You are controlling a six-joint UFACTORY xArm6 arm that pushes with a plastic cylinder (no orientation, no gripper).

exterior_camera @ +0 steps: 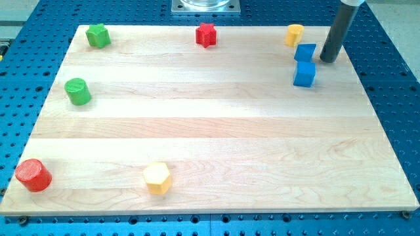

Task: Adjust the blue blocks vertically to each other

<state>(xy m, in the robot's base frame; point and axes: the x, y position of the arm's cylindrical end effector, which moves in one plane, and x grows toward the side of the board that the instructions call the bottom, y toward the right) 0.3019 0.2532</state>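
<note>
Two blue blocks sit in the far right corner of the desk (pixel 216 131), toward the view's top right. The upper blue triangular prism is just above the lower blue cube (pixel 304 75); they look touching or very nearly so, corner to edge. The upper one sits about level with the lower in left-right terms, perhaps a hair to the view's right, and is turned slightly. So the pair is already stacked roughly one above the other in the view.

My tip (pixel 326 61) is on the desk just to the view's right of the upper blue prism, close beside it but with a thin strip of wood showing between. It stands roughly level with the gap between the two blocks, a little nearer the upper one. The rod leans up toward the view's top right and out of frame.

No pincer on this arm, only the rod, so there is no open or closed state to tell.

The relation that matters: both blocks lie to the view's left of my tip. A push from here would go leftward and would meet the upper prism's right face first. Judgement: only a small nudge seems called for, to bring the upper prism square over the lower. Too long a push would throw it off line to the left.

A yellow block (pixel 294 34) stands near, above and left of the upper prism. It could be struck if the prism is driven up-left.

Other blocks are well apart: red star (pixel 206 35), green block (pixel 98 35), green cylinder (pixel 77 91), red cylinder (pixel 33 175), yellow hexagon (pixel 157 177).
</note>
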